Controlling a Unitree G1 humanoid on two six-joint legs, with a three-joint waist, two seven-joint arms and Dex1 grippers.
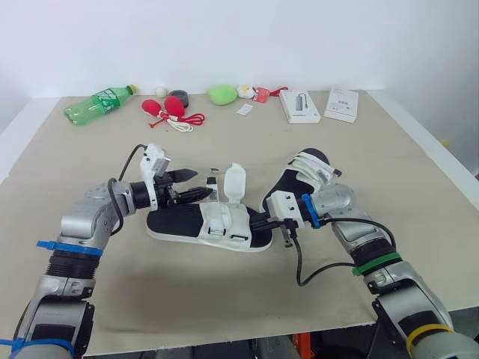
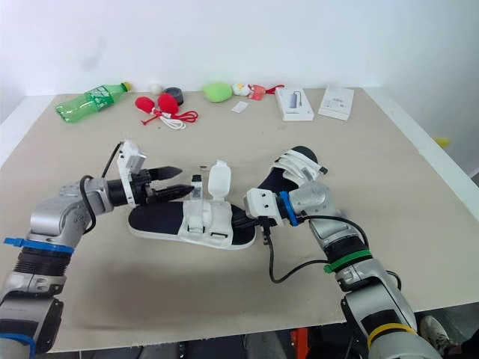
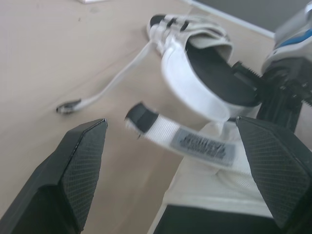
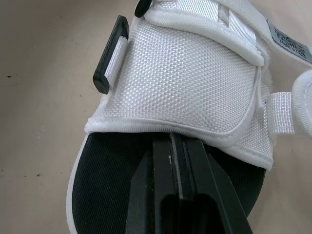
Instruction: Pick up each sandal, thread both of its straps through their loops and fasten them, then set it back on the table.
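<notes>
While right fingers (image 4: 161, 195) touch its end, sandal (image 1: 179, 224) lies left-to-right

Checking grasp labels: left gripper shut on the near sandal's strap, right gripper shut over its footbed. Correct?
No. The left gripper is open: the left wrist view shows its fingers spread wide, the strap lying between them ungripped. The right gripper is shut over the footbed of the near sandal, as stated.

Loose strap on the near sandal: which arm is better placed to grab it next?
Left. The left gripper is open around the strap at its free end; the right gripper is shut, resting on the sandal at its black footbed, apparently steadying it.
</notes>
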